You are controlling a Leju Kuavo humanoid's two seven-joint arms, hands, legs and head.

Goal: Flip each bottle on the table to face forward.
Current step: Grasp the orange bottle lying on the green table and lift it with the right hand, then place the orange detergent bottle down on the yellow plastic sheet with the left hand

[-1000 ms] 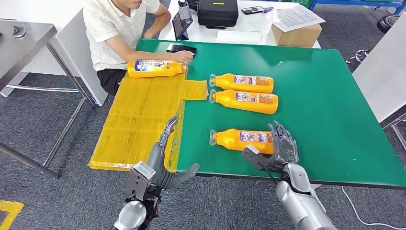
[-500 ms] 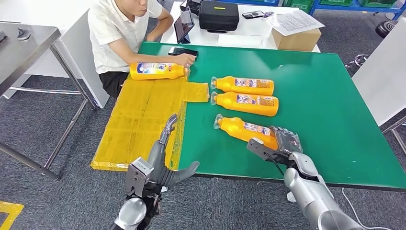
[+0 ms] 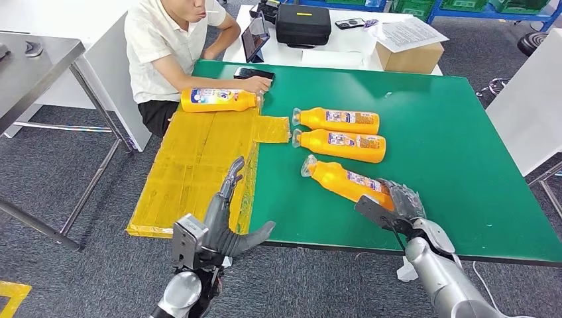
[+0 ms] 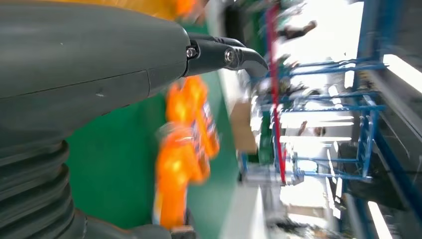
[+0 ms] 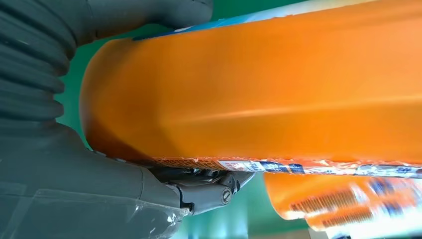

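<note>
Right hand [image 3: 396, 205] grasping base of nearest orange bottle [image 3: 344, 180], fingers [image 3: 405, 196] wrapped round its far end, bottle angled on green table [image 3: 464, 132], two more bottles [image 3: 338, 132] lying beyond fingertips, left hand [image 3: 222, 218] released, fingers spread over yellow sheet [image 3: 192, 165].

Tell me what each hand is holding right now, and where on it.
The right hand grips the nearest bottle at its base end. The left hand holds nothing, fingers spread.

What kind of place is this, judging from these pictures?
Probably a robotics lab or test workshop, not a home. A green table holds identical orange bottles laid in a row, a person sits beside it with a tablet, and blue metal shelving stands behind.
</note>
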